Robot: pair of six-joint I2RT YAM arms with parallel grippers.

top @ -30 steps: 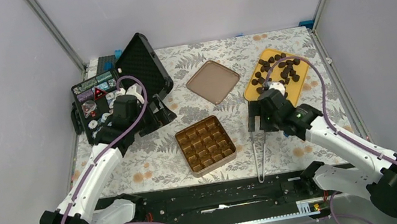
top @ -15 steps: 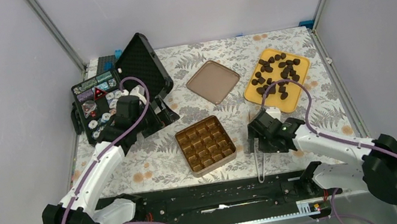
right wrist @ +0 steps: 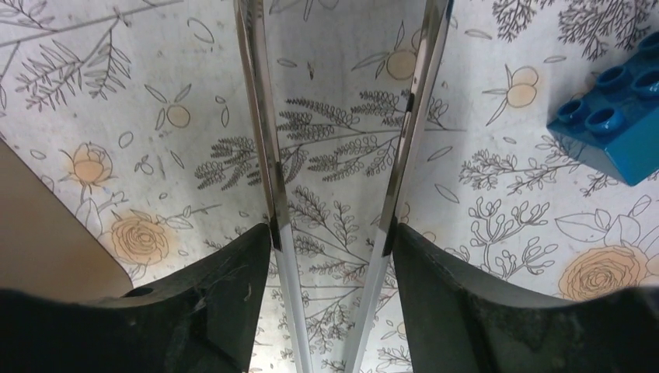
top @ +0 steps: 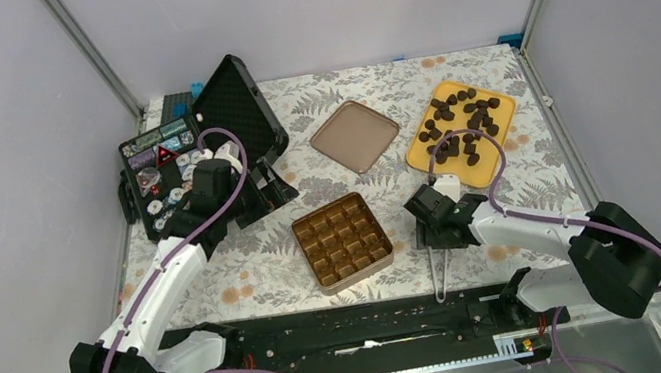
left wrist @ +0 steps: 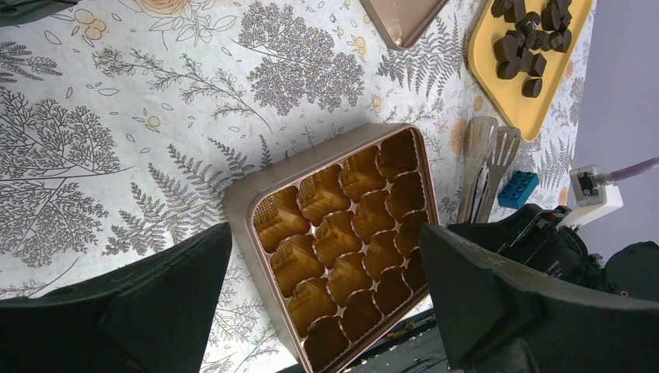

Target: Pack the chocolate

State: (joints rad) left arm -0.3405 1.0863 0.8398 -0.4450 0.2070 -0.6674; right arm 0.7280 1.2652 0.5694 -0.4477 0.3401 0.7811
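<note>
Several dark chocolate pieces [top: 463,124] lie on a yellow tray [top: 418,160] at the back right; they also show in the left wrist view [left wrist: 528,39]. The golden tin [top: 343,241] stands mid-table with its compartments empty [left wrist: 350,241]. Metal tongs [top: 438,265] lie on the cloth right of the tin. My right gripper [top: 435,230] is low over them; in the right wrist view [right wrist: 330,233] both fingers press the outsides of the two tong arms [right wrist: 260,116]. My left gripper [top: 247,195] is open and empty, beside the black case, left of the tin [left wrist: 326,303].
The flat brown lid [top: 356,136] lies behind the tin. An open black case [top: 190,159] with small items stands at the back left. A blue toy brick [right wrist: 614,128] sits just right of the tongs. A black rail runs along the near table edge.
My right arm has drawn back from the yellow tray toward the near edge and come down onto the tongs. The left arm has barely moved.
</note>
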